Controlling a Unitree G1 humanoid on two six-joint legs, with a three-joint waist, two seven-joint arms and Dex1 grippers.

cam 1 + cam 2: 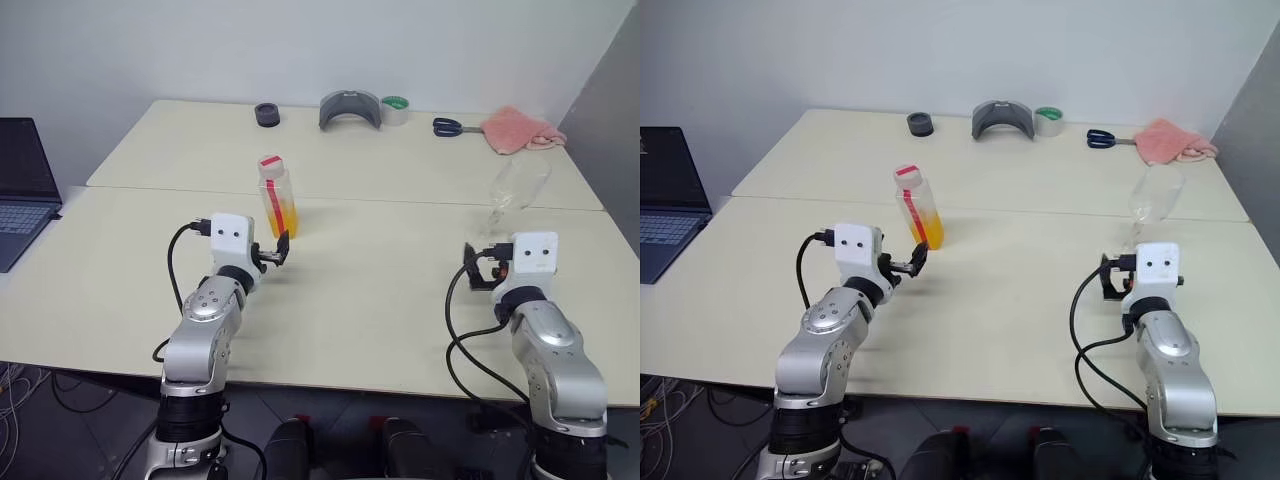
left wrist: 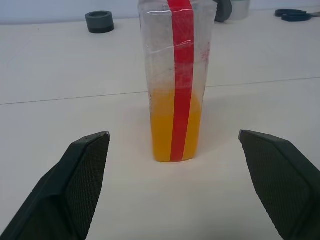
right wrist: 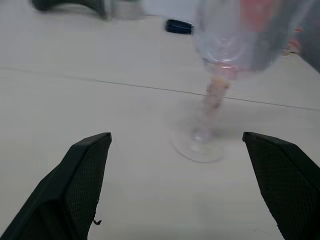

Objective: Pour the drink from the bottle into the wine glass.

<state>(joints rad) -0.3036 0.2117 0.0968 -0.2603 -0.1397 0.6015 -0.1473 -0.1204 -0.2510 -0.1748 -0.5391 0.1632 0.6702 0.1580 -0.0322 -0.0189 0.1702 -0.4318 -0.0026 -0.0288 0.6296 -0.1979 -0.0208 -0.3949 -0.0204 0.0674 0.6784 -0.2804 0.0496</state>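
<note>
The bottle [image 1: 277,198] is standing upright on the table [image 1: 380,300], near its middle seam, with the drink [image 2: 175,125] filling its lower part. The left gripper [image 1: 278,250] is hovering just short of it, fingers spread wide and holding nothing. The left wrist view is showing the red label strip running down the bottle's face, which the head views are also showing. The wine glass [image 1: 512,195] is standing upright to the right, empty, with the right gripper [image 1: 478,268] facing it, jaws likewise wide apart. The right wrist view is revealing its round foot [image 3: 198,145] resting on the table, apart from both fingers.
</note>
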